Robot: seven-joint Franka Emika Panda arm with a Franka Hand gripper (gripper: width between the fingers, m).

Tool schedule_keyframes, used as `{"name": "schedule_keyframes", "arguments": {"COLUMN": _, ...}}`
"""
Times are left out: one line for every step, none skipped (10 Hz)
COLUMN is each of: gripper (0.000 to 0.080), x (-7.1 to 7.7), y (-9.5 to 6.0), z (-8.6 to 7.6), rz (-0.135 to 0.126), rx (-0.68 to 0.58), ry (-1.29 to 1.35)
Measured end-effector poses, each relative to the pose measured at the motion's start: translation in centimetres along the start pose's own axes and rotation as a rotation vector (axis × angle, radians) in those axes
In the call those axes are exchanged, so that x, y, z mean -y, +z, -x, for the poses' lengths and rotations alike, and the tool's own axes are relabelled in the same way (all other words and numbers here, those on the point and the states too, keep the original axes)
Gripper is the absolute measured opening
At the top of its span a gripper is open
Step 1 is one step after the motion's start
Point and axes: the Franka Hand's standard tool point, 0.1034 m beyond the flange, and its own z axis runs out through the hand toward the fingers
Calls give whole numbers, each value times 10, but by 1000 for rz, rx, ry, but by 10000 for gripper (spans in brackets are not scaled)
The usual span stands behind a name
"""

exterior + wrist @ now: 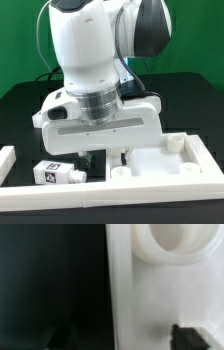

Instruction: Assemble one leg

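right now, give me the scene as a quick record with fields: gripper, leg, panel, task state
gripper: open, low over the panel, one finger on each side of its edge, nothing clamped
leg: lying on the table toward the exterior view's left of the gripper, tag showing, not held
panel: flat under the gripper, raised round fittings at its corners
task state: leg not yet picked up

Black table (25,105) is carrying everything here. The big white panel (195,168) with the raised rim is lying flat on it. The leg (55,172) is lying on its side just beside the panel, toward the exterior view's left, and a white block (6,158) is sitting further out past the leg.
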Motion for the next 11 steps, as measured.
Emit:
{"name": "schedule_keyframes", "arguments": {"gripper": 605, "x": 1, "y": -11, "z": 5, "rz": -4, "rx": 13, "ry": -8}}
{"name": "schedule_keyframes", "arguments": {"gripper": 642, "x": 3, "y": -16, "z": 14, "rz": -4, "rx": 17, "ry": -13}}
{"name": "schedule_keyframes", "arguments": {"gripper": 642, "x": 5, "y": -21, "z": 27, "rz": -2, "rx": 20, "ry": -21}}
{"name": "schedule_keyframes", "arguments": {"gripper": 647, "x": 10, "y": -30, "z": 37, "rz": 3, "rx": 3, "ry": -19}}
{"name": "schedule_keyframes", "arguments": {"gripper": 647, "x": 18, "y": -36, "z": 43, "rz": 6, "rx": -17, "ry": -23}}
{"name": "schedule_keyframes", "arguments": {"gripper": 649, "x": 15, "y": -32, "z": 42, "rz": 5, "rx": -12, "ry": -26}}
{"name": "schedule_keyframes", "arguments": {"gripper": 649, "x": 15, "y": -30, "z": 42, "rz": 4, "rx": 1, "ry": -25}}
{"name": "schedule_keyframes", "arguments": {"gripper": 649, "x": 16, "y": -30, "z": 44, "rz": 1, "rx": 22, "ry": -26}}
{"name": "schedule_keyframes", "arguments": {"gripper": 649, "x": 18, "y": -31, "z": 43, "rz": 2, "rx": 11, "ry": -30}}
{"name": "schedule_keyframes", "arguments": {"gripper": 649, "x": 25, "y": -30, "z": 54, "rz": 16, "rx": 28, "ry": -84}}
{"name": "schedule_keyframes", "arguments": {"gripper": 649, "x": 34, "y": -33, "z": 70, "rz": 15, "rx": 98, "ry": -146}}
